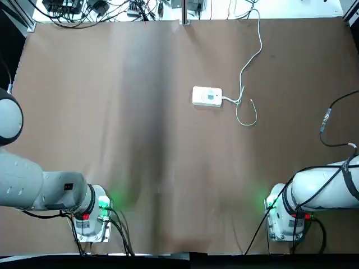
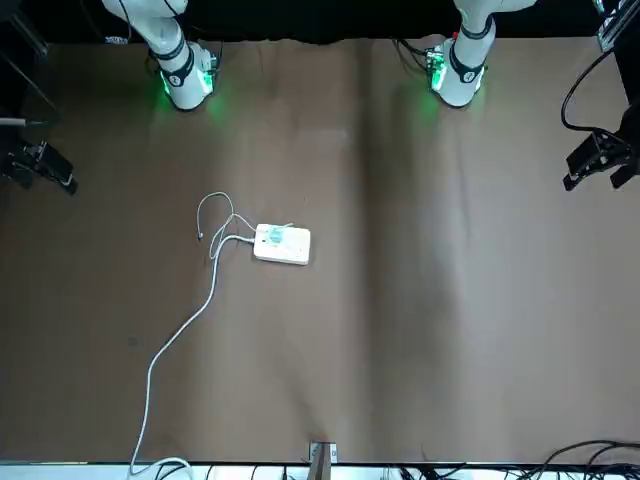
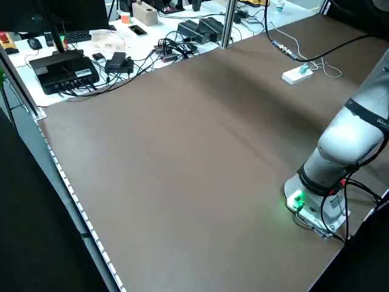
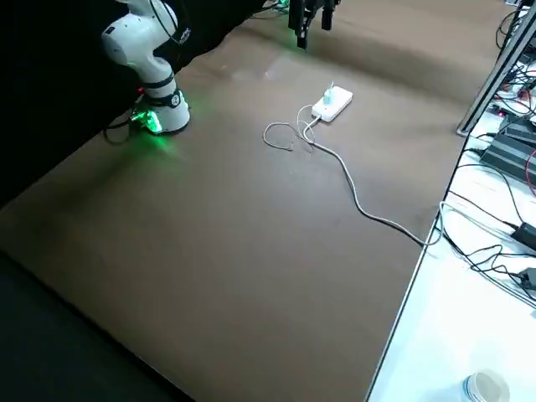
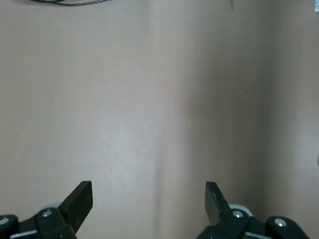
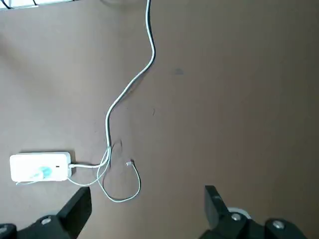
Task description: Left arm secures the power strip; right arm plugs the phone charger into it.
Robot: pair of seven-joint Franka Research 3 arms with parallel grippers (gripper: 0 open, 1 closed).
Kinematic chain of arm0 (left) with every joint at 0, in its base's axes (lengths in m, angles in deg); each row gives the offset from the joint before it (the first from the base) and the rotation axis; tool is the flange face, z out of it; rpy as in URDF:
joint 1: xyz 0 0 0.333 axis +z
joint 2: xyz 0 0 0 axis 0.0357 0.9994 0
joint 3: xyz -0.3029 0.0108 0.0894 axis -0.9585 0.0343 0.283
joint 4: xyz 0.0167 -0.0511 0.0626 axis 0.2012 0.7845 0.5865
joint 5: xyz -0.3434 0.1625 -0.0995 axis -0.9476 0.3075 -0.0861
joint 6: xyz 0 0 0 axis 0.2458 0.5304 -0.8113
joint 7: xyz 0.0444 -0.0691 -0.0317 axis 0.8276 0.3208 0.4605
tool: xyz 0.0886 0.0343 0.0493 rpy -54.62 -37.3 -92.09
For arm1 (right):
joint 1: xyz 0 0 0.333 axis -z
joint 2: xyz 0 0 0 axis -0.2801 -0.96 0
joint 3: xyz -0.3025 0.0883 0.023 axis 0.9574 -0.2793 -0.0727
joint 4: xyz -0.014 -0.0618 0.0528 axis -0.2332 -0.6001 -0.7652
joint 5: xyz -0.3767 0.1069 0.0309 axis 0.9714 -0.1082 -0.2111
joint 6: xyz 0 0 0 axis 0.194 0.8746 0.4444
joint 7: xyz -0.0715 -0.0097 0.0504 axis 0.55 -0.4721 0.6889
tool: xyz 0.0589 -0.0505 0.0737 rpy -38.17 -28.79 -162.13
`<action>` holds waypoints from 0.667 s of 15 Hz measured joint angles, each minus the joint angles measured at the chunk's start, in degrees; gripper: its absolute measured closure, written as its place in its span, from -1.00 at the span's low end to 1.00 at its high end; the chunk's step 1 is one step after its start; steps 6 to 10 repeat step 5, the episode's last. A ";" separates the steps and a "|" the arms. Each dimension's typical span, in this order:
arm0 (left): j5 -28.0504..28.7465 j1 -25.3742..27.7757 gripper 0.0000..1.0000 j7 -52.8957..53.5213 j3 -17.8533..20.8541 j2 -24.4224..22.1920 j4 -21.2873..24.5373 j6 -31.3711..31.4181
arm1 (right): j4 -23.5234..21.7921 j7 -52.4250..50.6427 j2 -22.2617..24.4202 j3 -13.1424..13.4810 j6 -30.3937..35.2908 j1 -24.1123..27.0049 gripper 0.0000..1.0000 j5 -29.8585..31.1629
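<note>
We see the white power strip (image 1: 207,96) lying flat on the brown worktop (image 1: 112,140), right of centre and toward the far side, with a pale, greenish item on its top face that may be the phone charger (image 1: 211,96) already seated, though we cannot tell for sure. A thick white cord (image 1: 251,56) runs from the strip's right end toward the far edge, and a thin white cable (image 1: 247,115) loops loosely on the worktop just beside that end, its free tip lying bare. Both arms are drawn back, well apart from the strip: the left claw (image 5: 148,199) hangs over bare worktop with its fingers spread apart and nothing between them, and the right claw (image 6: 147,199) hangs likewise spread and empty, looking down on the strip and the cable loop. This layout would suit either a charger sitting in its socket with the arms retired, or a strip waiting to be pinned and plugged. As for risks, we judge the strip light and free to slide, so any sideways push on it without a firm hold could skate it across the cloth; the loose loop could also snag a finger and drag the strip along.
</note>
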 joint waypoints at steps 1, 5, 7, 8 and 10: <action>0.00 0.00 -1.00 0.20 0.00 0.02 0.01 0.00 | 0.00 0.00 -0.09 0.00 -0.01 -0.03 -1.00 0.00; 0.00 0.00 -1.00 0.34 0.00 0.04 0.03 0.01 | 0.00 0.00 -0.31 0.00 -0.03 -0.08 -1.00 0.00; 0.00 0.00 -1.00 0.34 0.00 0.04 0.03 0.01 | 0.00 0.00 -0.31 0.00 -0.03 -0.08 -1.00 0.00; 0.00 0.00 -1.00 0.34 0.00 0.04 0.03 0.01 | 0.00 0.00 -0.31 0.00 -0.03 -0.08 -1.00 0.00; 0.00 0.00 -1.00 0.34 0.00 0.04 0.03 0.01 | 0.00 0.00 -0.31 0.00 -0.03 -0.08 -1.00 0.00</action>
